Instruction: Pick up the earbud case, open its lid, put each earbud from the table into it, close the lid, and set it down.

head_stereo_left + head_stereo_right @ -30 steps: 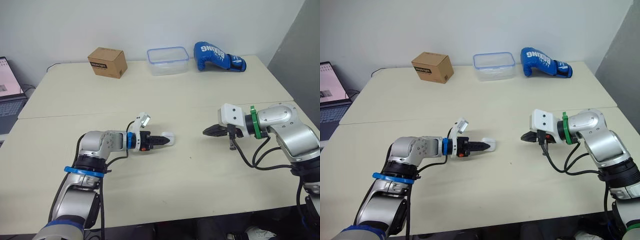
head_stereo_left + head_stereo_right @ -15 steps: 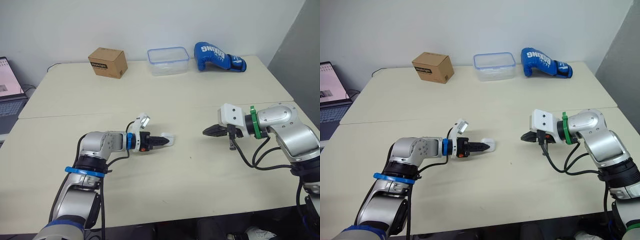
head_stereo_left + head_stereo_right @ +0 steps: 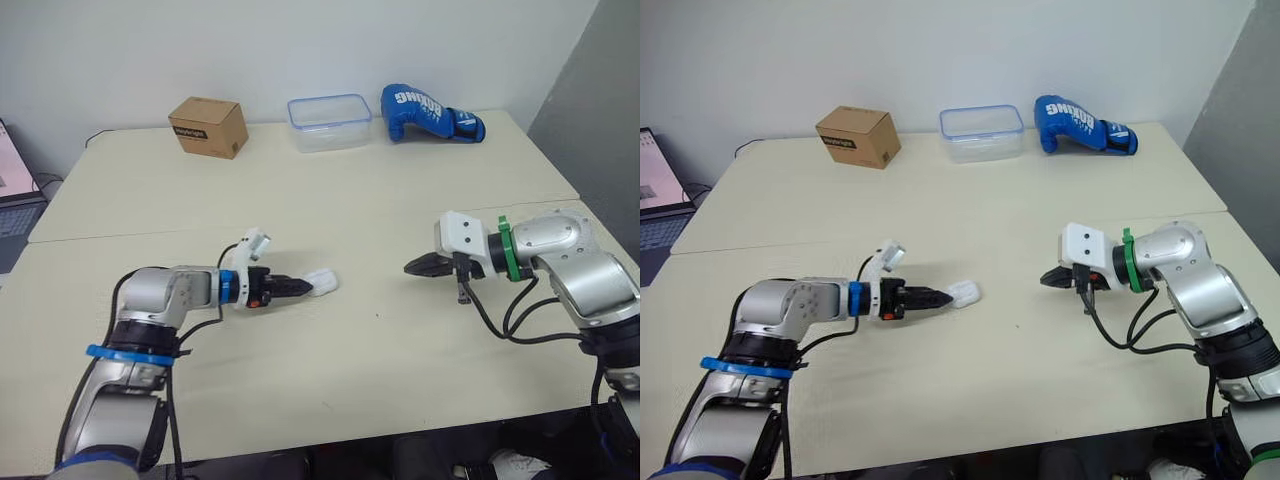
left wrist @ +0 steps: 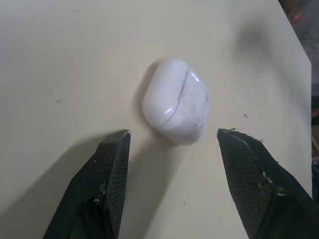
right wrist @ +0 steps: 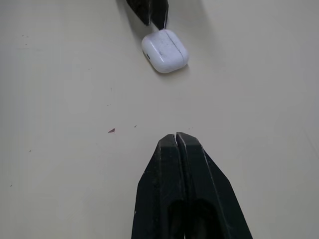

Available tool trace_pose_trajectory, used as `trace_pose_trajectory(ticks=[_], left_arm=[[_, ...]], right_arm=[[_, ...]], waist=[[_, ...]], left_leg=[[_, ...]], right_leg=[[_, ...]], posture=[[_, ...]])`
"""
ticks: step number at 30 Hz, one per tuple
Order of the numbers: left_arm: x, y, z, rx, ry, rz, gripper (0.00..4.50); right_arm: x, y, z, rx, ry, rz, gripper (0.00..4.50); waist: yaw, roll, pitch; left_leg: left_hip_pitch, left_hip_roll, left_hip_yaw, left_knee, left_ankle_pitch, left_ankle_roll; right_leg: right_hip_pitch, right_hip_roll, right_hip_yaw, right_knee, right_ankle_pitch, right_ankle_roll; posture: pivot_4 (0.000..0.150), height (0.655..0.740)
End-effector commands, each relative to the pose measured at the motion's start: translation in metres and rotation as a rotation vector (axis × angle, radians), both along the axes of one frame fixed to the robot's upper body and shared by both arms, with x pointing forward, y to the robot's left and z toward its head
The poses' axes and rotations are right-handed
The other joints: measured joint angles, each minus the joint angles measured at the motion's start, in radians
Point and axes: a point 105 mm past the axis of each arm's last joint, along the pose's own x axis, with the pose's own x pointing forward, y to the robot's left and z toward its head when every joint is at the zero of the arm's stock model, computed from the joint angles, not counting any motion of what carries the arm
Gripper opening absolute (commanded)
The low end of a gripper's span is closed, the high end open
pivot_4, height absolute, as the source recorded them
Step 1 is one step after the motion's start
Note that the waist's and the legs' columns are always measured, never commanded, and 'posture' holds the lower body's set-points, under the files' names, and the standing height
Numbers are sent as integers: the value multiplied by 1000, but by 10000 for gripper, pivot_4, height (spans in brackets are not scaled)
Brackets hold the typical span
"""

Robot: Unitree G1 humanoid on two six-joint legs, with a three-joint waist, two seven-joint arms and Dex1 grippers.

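We see the left claw (image 3: 306, 288) spread, the earbud case (image 3: 323, 281) on the tabletop (image 3: 350, 215) just past its tips, while the right claw (image 3: 410, 267), pinched together, sits well apart.

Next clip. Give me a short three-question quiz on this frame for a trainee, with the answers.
1. True or false: the left gripper is shut on the earbud case.
2. The fingers of the right gripper are: A) wide open, B) shut together with nothing between them, C) shut on an earbud.
3. Fill in: at the far edge of the table, between the cardboard box and the blue boxing glove, stands a ____.
Key: 1. False: its fingers are apart, and the case lies on the table at their tips with its lid closed. 2. B. 3. clear plastic container.
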Motion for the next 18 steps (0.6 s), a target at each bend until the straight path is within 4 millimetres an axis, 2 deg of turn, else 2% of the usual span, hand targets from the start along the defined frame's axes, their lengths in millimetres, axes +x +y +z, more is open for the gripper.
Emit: trace_pose_trajectory(ticks=[1,7,12,16,18], left_arm=[[-5,27,-8,86,-1,73,29157],[-22,47,2,120,-137,113,29157],[-55,47,8,72,-193,192,29157],[-65,44,18,25,-310,271,29157],[-71,45,16,55,-365,320,29157]], right_arm=[[-6,3,8,19,-36,20,0],[-27,3,6,133,15,-43,0],[-42,8,-4,287,104,-188,0],[-51,6,-16,328,160,-264,0],[-59,1,-21,359,199,-298,0]], waist=[[0,0,0],[1,0,0],[9,0,0],[32,0,0],[46,0,0]], left_leg=[[0,0,0,0,0,0],[0,0,0,-1,0,0],[-1,1,0,-1,0,0],[0,0,0,0,0,0],[0,0,0,0,0,0]], right_leg=[[0,0,0,0,0,0],[0,0,0,-1,0,0],[-1,-1,1,-1,0,0],[0,-1,1,0,0,0],[1,-1,0,-1,0,0]], posture=[[1500,7307],[1500,7307],[1500,7307],[1500,7307],[1500,7307]])
